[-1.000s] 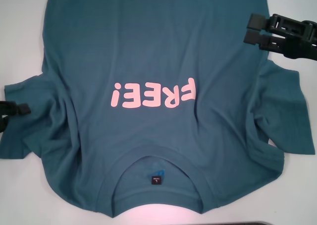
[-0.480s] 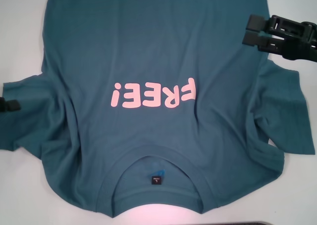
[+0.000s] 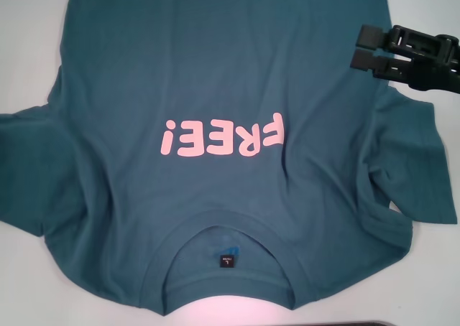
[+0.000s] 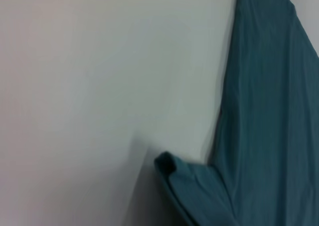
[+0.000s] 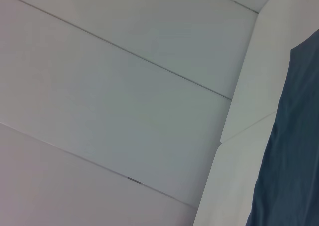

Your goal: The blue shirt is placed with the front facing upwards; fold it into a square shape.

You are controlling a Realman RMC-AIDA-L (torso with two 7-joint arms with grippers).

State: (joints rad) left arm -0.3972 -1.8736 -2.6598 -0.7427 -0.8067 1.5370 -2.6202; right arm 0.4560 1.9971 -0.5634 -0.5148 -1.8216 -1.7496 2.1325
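The shirt (image 3: 230, 125) lies flat on the white table (image 3: 29, 53) with its front up. It fills most of the head view. The pink "FREE!" print (image 3: 223, 136) sits near the middle and reads upside down. The collar (image 3: 226, 250) is at 6 o'clock, closest to the robot, with a small dark label (image 3: 226, 259) inside it. The hem runs off at 12 o'clock. One sleeve (image 3: 29, 168) sticks out at 9 o'clock and the other sleeve (image 3: 417, 161) at 3 o'clock. The cloth has some wrinkles near both sleeves. The right gripper (image 3: 363, 47) hangs over the shirt's edge at 2 o'clock. Its two black fingers are a little apart and hold nothing. The left gripper cannot be seen in any view; the left wrist view shows table, a curled bit of shirt edge (image 4: 172, 169) and a broad stretch of the shirt. No fold shows yet, so the task looks like it is at the very start. Both sleeves and sides likely need to be folded in. Then the long body has to be folded up to make a square.
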